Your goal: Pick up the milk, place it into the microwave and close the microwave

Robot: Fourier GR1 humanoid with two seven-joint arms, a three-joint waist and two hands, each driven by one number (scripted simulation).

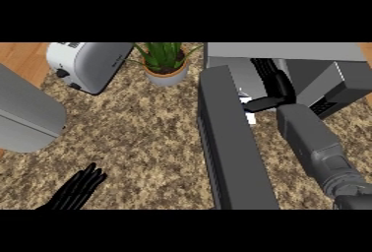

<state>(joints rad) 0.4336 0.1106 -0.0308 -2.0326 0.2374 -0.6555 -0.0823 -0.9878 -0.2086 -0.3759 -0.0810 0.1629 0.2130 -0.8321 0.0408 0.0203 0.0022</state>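
- The pick-up looks done. The right hand [274,88] is deep in the mouth of the microwave [291,51], and a white sliver, which I take to be the milk [251,118], shows just beside and partly under that hand.
- Whether that hand is grasping the milk or has released it I cannot tell; the hand covers most of it.
- The milk seems to be at the microwave's opening, pressed close to the hinge side. I judge the placing step to be under way or just finishing, not yet confirmed.
- The door [232,147] is wide open, a long dark slab running toward the robot just left of the right forearm. Closing it is still to do, and the right hand must first come out.
- The left hand [78,189] rests low on the desk [145,138], its fingers [93,173] straight and released, well apart from the door and touching nothing.
- Count: one milk, one microwave with one door, two hands.
- Far beyond the left fingers stand one toaster [91,64] and one potted plant [166,61].
- One grey rounded object [25,118] lies beyond and to the left of those fingers; I cannot make out what it is.
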